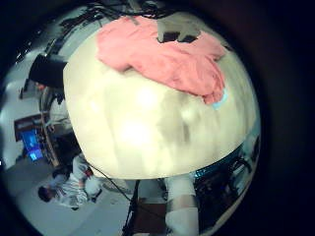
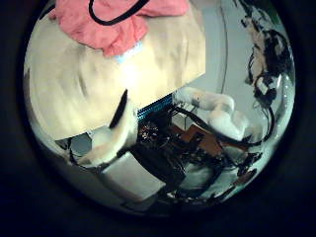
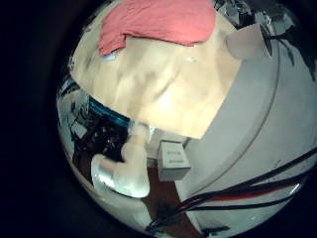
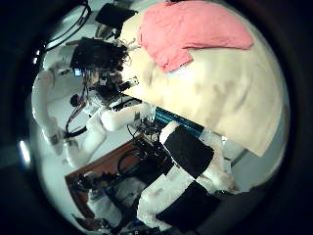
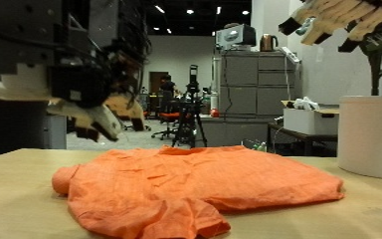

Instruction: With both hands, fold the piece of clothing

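Note:
An orange-pink piece of clothing (image 5: 191, 184) lies crumpled and loosely spread on the light wooden table (image 5: 19, 199). My left hand (image 5: 92, 75) hangs above the table just beyond the cloth's edge, its fingers relaxed and pointing down, holding nothing. High above the cloth's other side is my right hand (image 5: 343, 22), also open and apart from it. All the palm views look down on the clothing (image 1: 162, 54) (image 2: 109, 25) (image 3: 158, 22) (image 4: 191, 29) from well above. The right thumb side view also shows the left hand (image 4: 98, 54) beside the cloth.
A white cylindrical container (image 5: 370, 134) stands on the table below my right hand, also seen at the table corner (image 3: 246, 42). The table's edges (image 1: 148, 172) are near on several sides. Grey cabinets (image 5: 251, 85) stand behind the table.

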Motion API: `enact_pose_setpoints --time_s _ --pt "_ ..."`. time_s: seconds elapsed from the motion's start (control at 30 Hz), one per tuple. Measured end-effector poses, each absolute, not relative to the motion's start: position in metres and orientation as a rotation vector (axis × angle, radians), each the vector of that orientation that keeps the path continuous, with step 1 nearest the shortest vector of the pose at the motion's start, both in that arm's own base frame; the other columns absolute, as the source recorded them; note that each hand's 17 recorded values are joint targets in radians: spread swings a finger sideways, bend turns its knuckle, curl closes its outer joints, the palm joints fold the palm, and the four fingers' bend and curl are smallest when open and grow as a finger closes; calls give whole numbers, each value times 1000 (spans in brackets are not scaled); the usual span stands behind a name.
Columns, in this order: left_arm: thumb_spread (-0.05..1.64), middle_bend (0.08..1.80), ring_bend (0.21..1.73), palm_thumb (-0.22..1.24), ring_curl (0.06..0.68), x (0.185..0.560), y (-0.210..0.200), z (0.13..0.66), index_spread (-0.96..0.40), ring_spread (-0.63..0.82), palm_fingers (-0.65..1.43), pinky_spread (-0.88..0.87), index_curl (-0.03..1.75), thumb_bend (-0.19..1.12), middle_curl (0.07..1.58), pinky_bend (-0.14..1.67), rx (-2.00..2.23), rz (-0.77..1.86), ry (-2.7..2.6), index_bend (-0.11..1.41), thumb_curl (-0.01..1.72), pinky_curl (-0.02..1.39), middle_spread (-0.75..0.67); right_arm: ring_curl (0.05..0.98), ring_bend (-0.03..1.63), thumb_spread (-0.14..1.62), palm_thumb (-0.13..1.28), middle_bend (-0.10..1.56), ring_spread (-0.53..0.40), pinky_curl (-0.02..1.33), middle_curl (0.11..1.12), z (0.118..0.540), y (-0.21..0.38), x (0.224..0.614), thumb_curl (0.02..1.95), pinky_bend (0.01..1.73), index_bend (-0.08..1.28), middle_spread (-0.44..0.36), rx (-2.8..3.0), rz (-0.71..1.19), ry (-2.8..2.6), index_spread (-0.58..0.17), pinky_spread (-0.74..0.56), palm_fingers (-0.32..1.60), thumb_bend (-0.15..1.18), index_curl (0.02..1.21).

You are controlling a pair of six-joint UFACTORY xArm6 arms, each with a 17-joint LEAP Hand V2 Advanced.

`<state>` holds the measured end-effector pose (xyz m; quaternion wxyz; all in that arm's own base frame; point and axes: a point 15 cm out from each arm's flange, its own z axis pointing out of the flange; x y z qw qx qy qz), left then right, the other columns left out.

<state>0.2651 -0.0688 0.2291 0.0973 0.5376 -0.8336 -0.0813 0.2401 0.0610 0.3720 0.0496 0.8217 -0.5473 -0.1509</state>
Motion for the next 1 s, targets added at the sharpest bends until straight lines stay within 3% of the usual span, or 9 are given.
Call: enact_pose_setpoints --time_s 0.37,0.57,0.7,0.73,0.77,0.8,0.9,1.0 --pt "1078 197 458 326 207 287 -98 161 122 495 29 448 283 -34 328 325 1447 -307 -2632 149 298 323 277 248 196 1357 493 209 198 232 360 370 47 228 222 176 189 98 2396 -496 -1621 -297 300 272 -10 352" --pt "1015 263 477 281 209 303 -99 138 136 466 131 407 280 -32 346 292 1506 -374 -2687 158 293 310 221 248 196 1357 503 209 198 231 359 378 35 217 226 177 191 99 2340 -483 -1617 -299 300 272 -9 354" --pt "989 407 498 271 212 307 -98 132 110 314 314 274 283 -29 392 253 1535 -406 -2684 164 295 296 68 244 191 1356 505 212 197 231 360 379 31 214 227 179 192 99 2324 -480 -1614 -300 300 269 -10 356" --pt "986 477 535 271 213 307 -98 131 84 230 488 187 279 -28 408 294 1540 -414 -2679 154 296 300 10 243 192 1356 505 212 197 231 360 378 30 213 227 179 192 99 2321 -478 -1614 -300 300 269 -10 357" --pt "984 493 541 270 213 308 -98 130 71 182 495 141 280 -28 415 300 1547 -416 -2675 154 296 298 -25 242 192 1356 505 213 197 231 360 379 30 213 228 179 192 99 2319 -477 -1613 -300 300 269 -10 357" --pt "982 569 593 292 224 308 -97 130 30 74 691 24 274 -17 443 384 1550 -418 -2672 142 301 316 -90 242 192 1356 505 213 196 231 360 379 30 213 228 179 191 99 2319 -477 -1613 -300 300 269 -10 358" --pt "1043 699 704 561 261 307 -92 129 -92 -180 968 -259 271 110 502 555 1558 -435 -2659 167 377 360 -241 241 194 1356 505 208 196 232 358 378 29 211 228 177 192 98 2314 -484 -1609 -300 299 267 -10 359" --pt "1069 753 755 642 301 304 -85 132 -192 -340 1063 -451 294 135 557 680 1555 -478 -2643 195 435 415 -348 241 195 1357 509 209 196 232 359 379 30 211 227 175 192 98 2314 -482 -1612 -300 296 266 -9 360"
